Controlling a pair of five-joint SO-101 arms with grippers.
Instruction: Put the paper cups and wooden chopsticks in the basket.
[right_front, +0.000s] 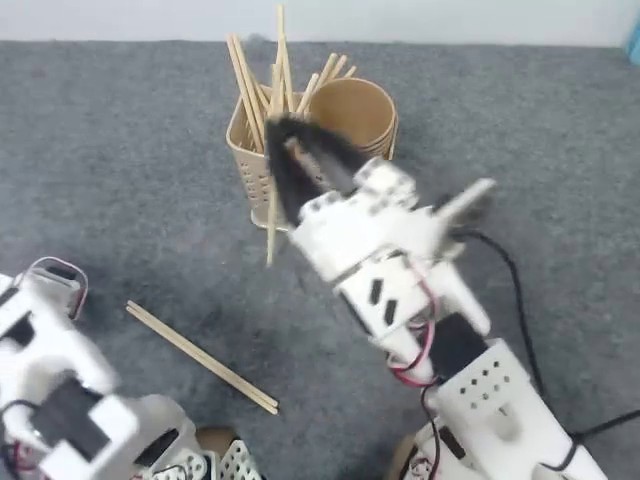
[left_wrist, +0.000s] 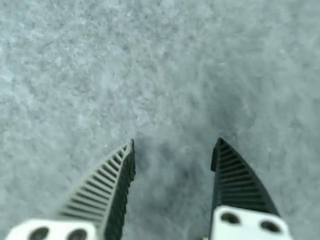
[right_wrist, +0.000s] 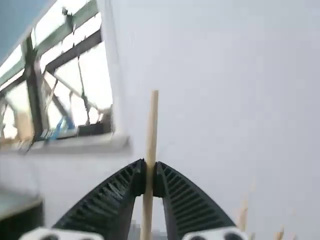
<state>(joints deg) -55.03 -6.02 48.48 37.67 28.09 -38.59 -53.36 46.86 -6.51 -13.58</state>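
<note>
My right gripper (right_wrist: 150, 176) pinches a wooden chopstick (right_wrist: 152, 120), roughly upright at the basket (right_front: 250, 170); my left gripper (left_wrist: 172, 152) gapes.

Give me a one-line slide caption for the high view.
Right gripper clamps a chopstick at the basket holding chopsticks and stacked paper cups; another pair lies on the grey mat.

- A grey, felt-like mat (right_front: 110, 150) covers the table from the near edge to the far one. The left wrist view shows its mottled, fuzzy grain close up.
- A white wall (right_front: 450, 18) runs along the far edge of the mat.
- A small blue patch (right_front: 634, 42) sits at the far right corner, cut off; what it is cannot be told.
- A bright window (right_wrist: 60, 75) with dark frame bars is set in a white wall, with a pale sill (right_wrist: 65, 144) along its edge.
</note>
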